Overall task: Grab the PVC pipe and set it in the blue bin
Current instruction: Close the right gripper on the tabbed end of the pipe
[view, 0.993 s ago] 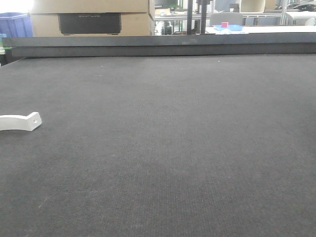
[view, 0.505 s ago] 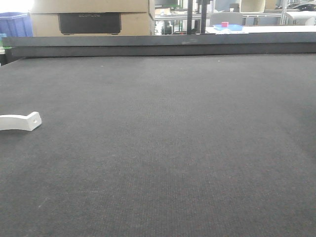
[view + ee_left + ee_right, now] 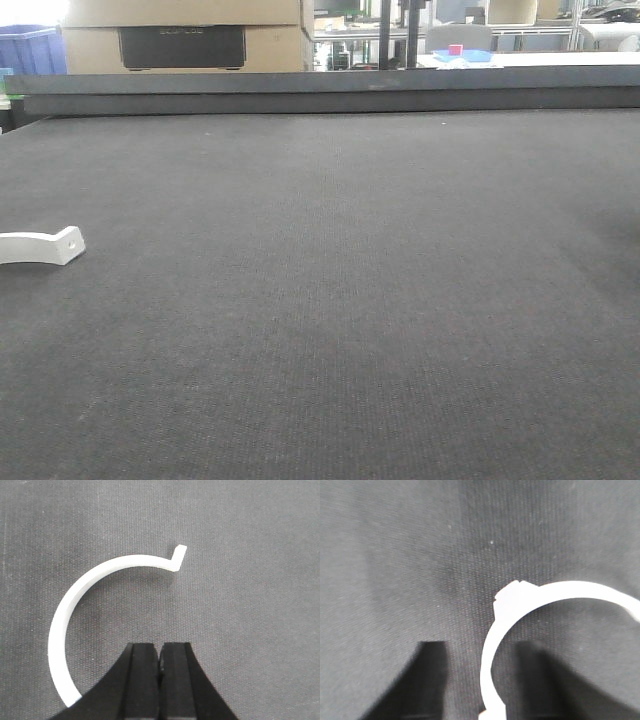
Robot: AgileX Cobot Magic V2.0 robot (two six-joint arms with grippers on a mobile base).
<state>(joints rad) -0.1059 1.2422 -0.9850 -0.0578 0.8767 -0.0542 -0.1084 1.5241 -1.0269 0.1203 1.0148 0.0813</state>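
Front view: a dark mat (image 3: 340,280) fills the frame. A white PVC piece (image 3: 40,246) lies flat on it at 9 o'clock, cut off by the frame edge, with a small hole in its near end. Past the mat's far edge, at 11 o'clock, stand a blue bin (image 3: 30,50) and, just beside it, a cardboard box (image 3: 185,35). No arm shows here.

Left wrist view: the left gripper (image 3: 160,649) enters from 6 o'clock with its black fingers pressed together and nothing between them. A white PVC arc (image 3: 67,605) lies on the mat, curving from 7 o'clock up to a short bent tab at 12 o'clock, its lower end near the left finger.

Right wrist view, blurred: the right gripper (image 3: 481,647) has its fingers spread apart. A white PVC ring (image 3: 520,597) lies on the mat, one limb running down between the fingers, the rest sweeping off toward 3 o'clock. Whether it touches either finger cannot be told.
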